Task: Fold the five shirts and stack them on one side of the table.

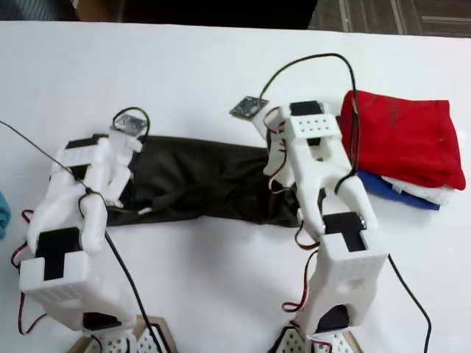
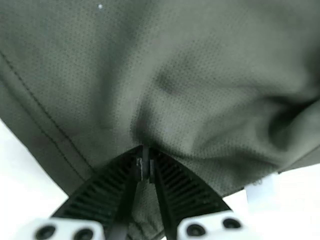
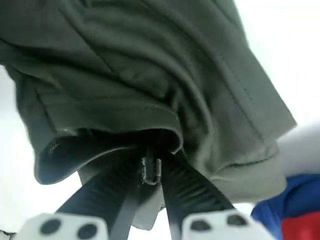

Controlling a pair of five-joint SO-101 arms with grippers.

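Left gripper [image 2: 144, 167] has its jaws pressed together on a pinch of the dark shirt [image 1: 199, 180], right at that end of the cloth, with the weave bunching into a small pucker just above the tips. From there the shirt lies as a long, loosely folded band across the white table [image 1: 147, 66], sagging a little in the middle between the two arms. At its other end the right gripper [image 3: 151, 172] is likewise closed on the fabric, though here it bites several stacked layers and a hemmed edge that curls over the tips. Just beside that arm, on the right side of the table, sits the finished pile: a red shirt [image 1: 401, 140] on top, with a blue shirt [image 1: 386, 187] and a white shirt [image 1: 430, 195] peeking out beneath. From where I stand, the risk looks to be on the right: if the grip holds only the outer layers, the inner ones could slide out and undo the fold when the cloth is lifted. The right arm is also close enough to the pile that a swing toward it might nudge the red shirt askew, and uneven lifting would twist the band.
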